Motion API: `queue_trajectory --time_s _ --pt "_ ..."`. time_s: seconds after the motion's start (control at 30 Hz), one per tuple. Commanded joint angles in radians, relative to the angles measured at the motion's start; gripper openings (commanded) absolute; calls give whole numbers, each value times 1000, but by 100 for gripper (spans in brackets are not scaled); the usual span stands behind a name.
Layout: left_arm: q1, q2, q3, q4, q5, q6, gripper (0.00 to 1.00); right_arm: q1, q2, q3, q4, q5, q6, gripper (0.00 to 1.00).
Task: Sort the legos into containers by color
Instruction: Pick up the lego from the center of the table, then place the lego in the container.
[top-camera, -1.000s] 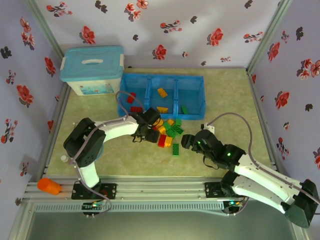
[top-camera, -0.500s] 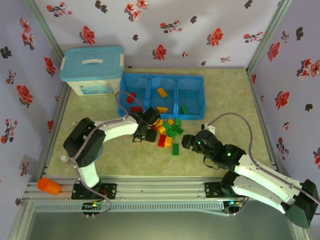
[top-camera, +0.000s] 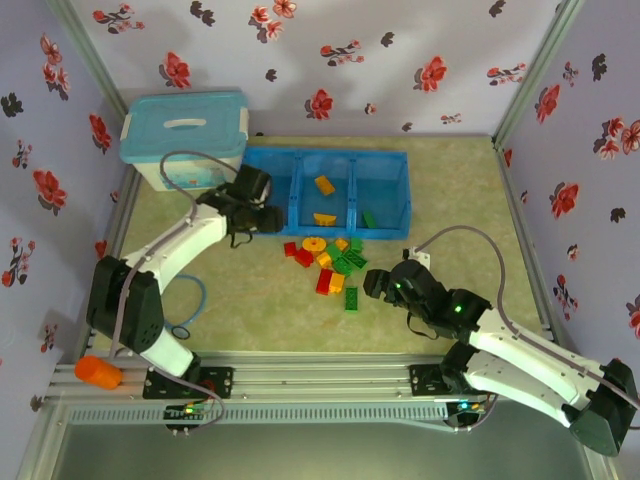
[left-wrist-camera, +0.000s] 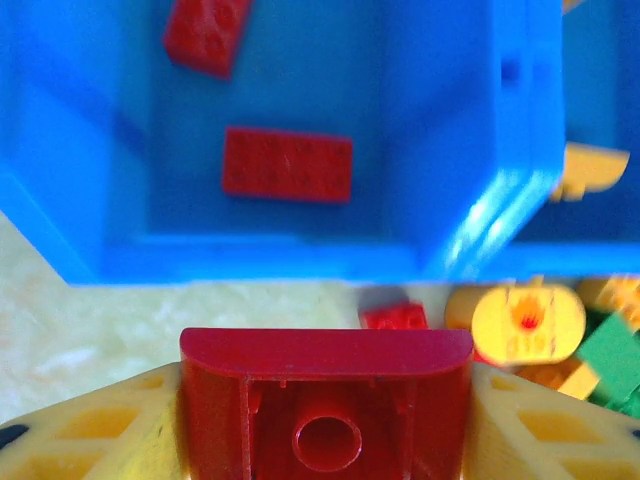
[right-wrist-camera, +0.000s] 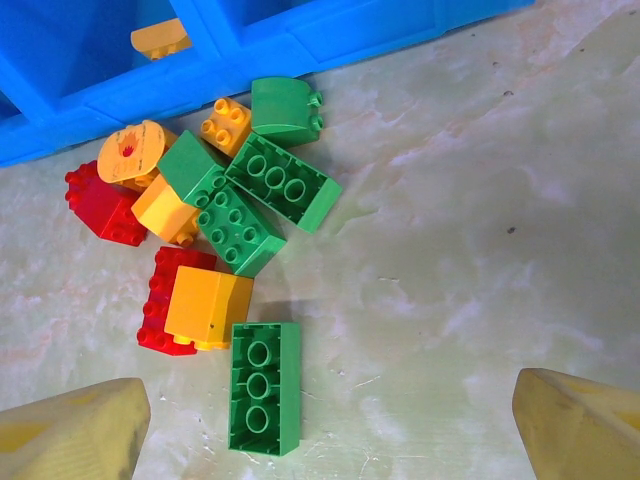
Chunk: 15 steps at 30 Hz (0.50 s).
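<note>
ok, left end effector (left-wrist-camera: 325, 425) is clenched on a red brick (left-wrist-camera: 325, 395), one yellow finger at each end, hollow underside facing the wrist cam. from the top cam it hangs at the near-left corner of the blue tray (left-wrist-camera: 250, 262). in the wrist cam the held brick looks to be on the tabletop side of the near wall, not yet over the left compartment (left-wrist-camera: 400, 120). two red legos (left-wrist-camera: 287, 164) already lie in that compartment, so it's the right bin.

right end effector (right-wrist-camera: 325, 440) is released, fingers wide apart, low over the tabletop (right-wrist-camera: 480, 250) with a green brick (right-wrist-camera: 264, 385) just ahead. the unsorted pile (top-camera: 330, 262) sits just in front of the tray: red, green, yellow-orange, plus a rounded yellow-orange block with a printed flower.

risks as i judge them:
- letting go here drops the red brick on the wall or back on the tabletop; i'd need more forward travel first.
- coming in low could knock the tray wall and shove the tray.
- the grip is only on the brick's ends, so a bump could twist it out.
- the right arm going for the pile could scatter neighbours, since the pieces touch each other.
</note>
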<state>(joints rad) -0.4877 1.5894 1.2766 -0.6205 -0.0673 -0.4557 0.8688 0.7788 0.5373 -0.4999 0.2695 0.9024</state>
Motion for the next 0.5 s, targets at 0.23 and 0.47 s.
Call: queue_trajectory --time_s 0.23,0.47 --pt "96 284 348 -128 58 87 59 8 -13 45 -63 0 37 92" --pt "91 253 434 -165 67 73 83 17 -10 52 -79 1 37 92"
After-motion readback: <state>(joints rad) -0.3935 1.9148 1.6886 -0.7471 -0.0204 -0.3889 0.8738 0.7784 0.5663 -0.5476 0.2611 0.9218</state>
